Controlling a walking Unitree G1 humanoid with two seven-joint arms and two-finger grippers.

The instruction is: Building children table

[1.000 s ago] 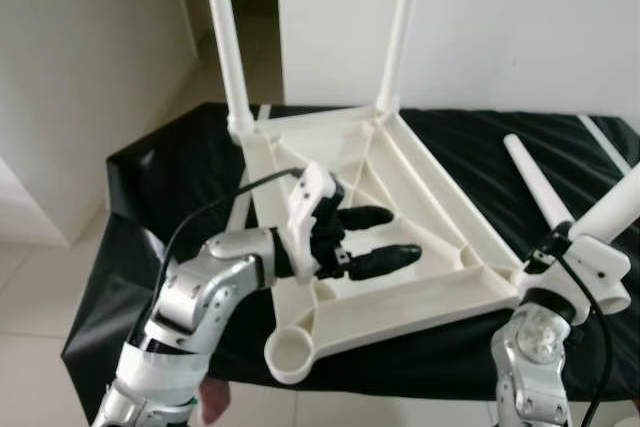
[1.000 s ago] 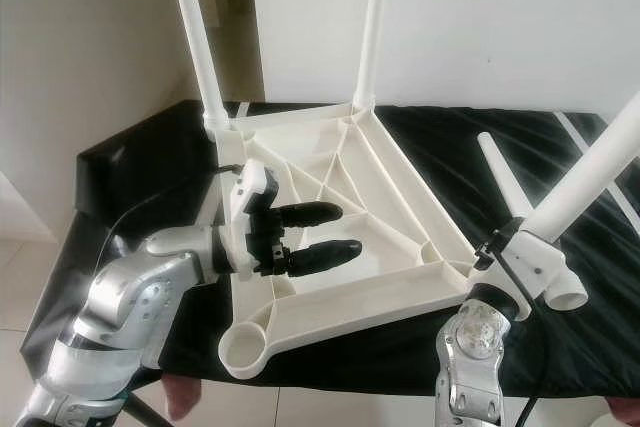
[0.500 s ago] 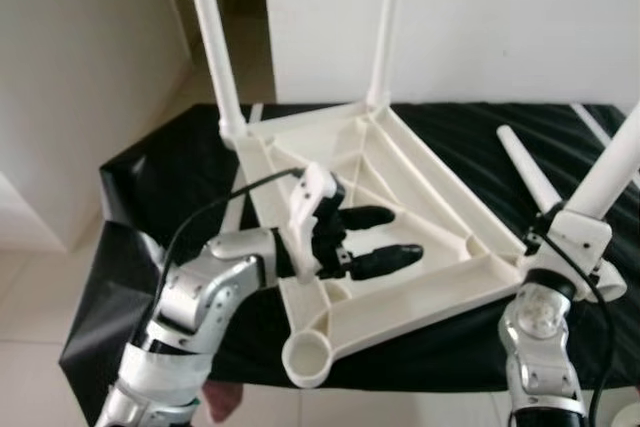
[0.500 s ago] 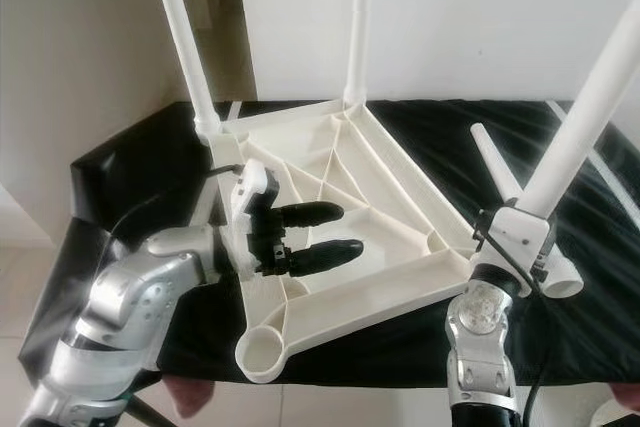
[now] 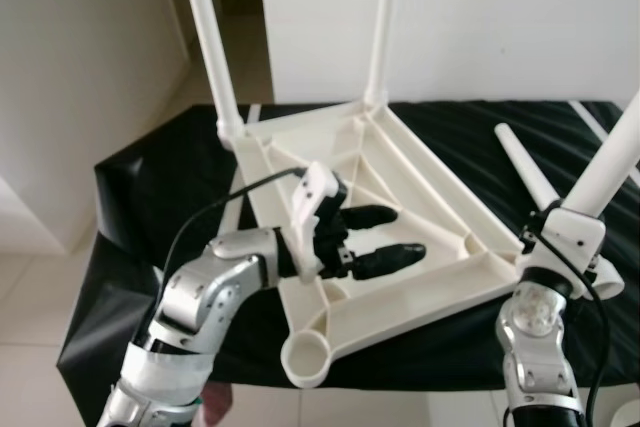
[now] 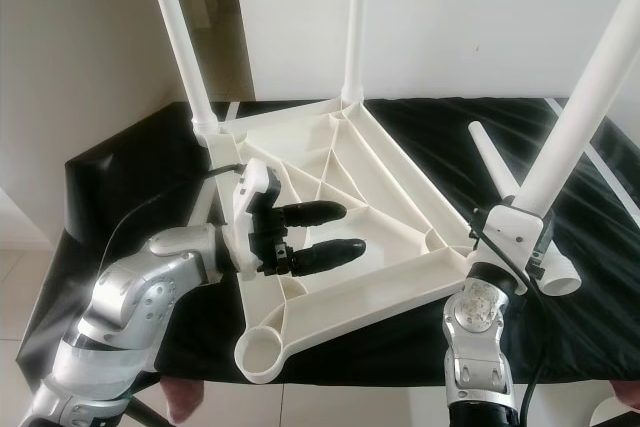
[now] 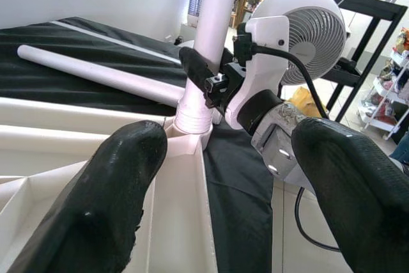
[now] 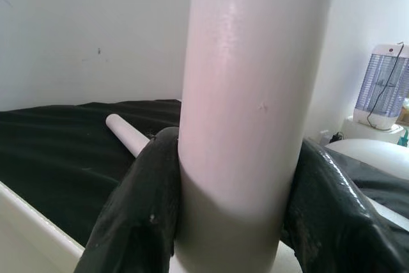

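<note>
A white plastic tabletop (image 5: 420, 297) lies upside down on a black-covered table (image 5: 150, 177). Two white legs (image 5: 207, 37) (image 5: 383, 27) stand in its far corners. The near left corner socket (image 5: 305, 357) is empty. My left gripper (image 5: 400, 232) hovers open over the ribbed underside, holding nothing. My right gripper (image 6: 510, 232) is shut on a third white leg (image 6: 575, 122), tilted slightly, its lower end at the tabletop's near right corner (image 7: 192, 123). A loose leg (image 5: 528, 175) lies on the cloth at the right.
A white wall rises behind the table, and light floor tiles (image 5: 30, 287) lie to the left. A white fan (image 7: 307, 23) and a black shelf (image 7: 377, 23) stand beyond my right arm. The table's front edge is close to my body.
My right gripper has swung the held leg more upright and brought it in to the tabletop's near right corner. The camera has shifted a little. The left gripper has stayed put.
</note>
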